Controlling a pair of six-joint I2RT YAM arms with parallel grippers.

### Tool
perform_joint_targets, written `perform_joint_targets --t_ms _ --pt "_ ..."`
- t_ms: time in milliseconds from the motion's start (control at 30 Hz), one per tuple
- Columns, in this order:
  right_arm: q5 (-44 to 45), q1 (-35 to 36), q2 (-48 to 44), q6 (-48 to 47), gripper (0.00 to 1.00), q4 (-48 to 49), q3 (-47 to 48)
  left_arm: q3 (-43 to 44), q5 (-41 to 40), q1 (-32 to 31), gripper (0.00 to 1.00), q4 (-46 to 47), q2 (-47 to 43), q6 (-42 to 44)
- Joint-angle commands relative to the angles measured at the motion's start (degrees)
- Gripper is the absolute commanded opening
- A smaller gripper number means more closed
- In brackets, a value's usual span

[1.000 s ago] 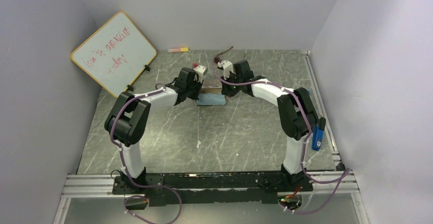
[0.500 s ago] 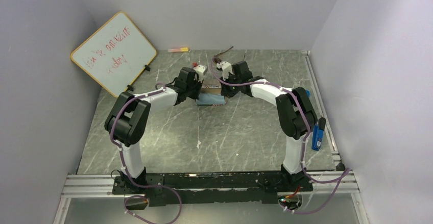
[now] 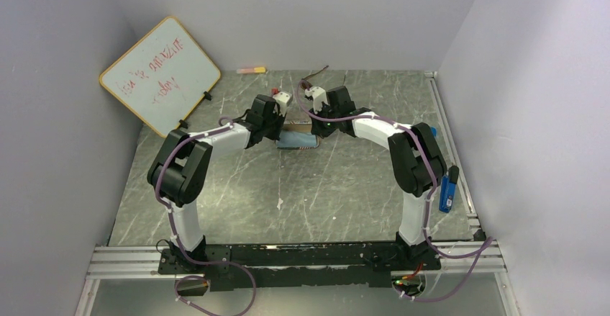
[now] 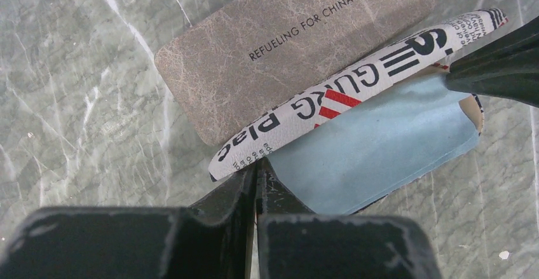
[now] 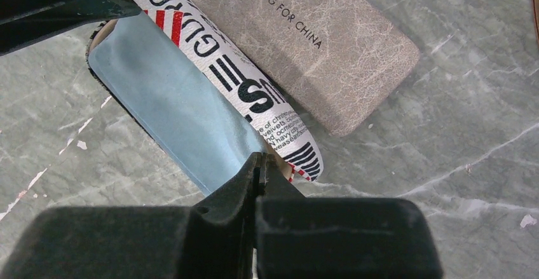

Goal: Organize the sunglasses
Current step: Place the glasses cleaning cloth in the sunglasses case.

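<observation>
Your right arm [image 3: 406,150] holds still. The right claw [image 5: 259,168] and left claw [image 4: 257,180] stay pinched on the pouch [image 4: 330,101] rim, mouth gaping and ready. The brown sunglasses [image 3: 319,71] sit on the counter [image 3: 345,186] at 12 o'clock, partly hidden.

White arm links [image 3: 229,134], black joints [image 3: 180,172], purple cables [image 3: 345,119], scuffed black left hand [image 4: 256,171]

Near the middle of the desk, the left gripper [image 4: 256,171] and the right gripper [image 5: 260,164] each pinch one end of the pouch [image 4: 356,85], so their arms close that spot from both sides. The brown case [image 4: 292,44] touches the pouch's far side. A whiteboard [image 3: 160,73] blocks the far-left corner and a blue object [image 3: 447,192] sits at the right edge. The desk [image 3: 316,186] lies bare across its near half.
</observation>
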Motion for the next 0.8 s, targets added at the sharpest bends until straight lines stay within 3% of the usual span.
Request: perform_joint_targets --t_ms 0,233,433,767 --pt "0.1 0.4 -0.1 0.6 0.00 1.8 1.2 0.9 -0.5 0.2 0.08 1.3 -1.5 0.5" --pt "0.0 0.7 0.2 0.7 0.00 1.5 1.7 0.7 -0.5 0.2 0.12 1.2 -2.0 0.5" --pt "0.2 0.8 0.0 0.4 0.12 1.1 1.7 0.4 -0.5 0.2 0.16 0.8 -2.4 0.5" --pt "1.1 1.0 -1.6 -0.4 0.23 0.5 1.3 0.1 -0.5 0.2 0.20 0.2 -4.0 0.4"
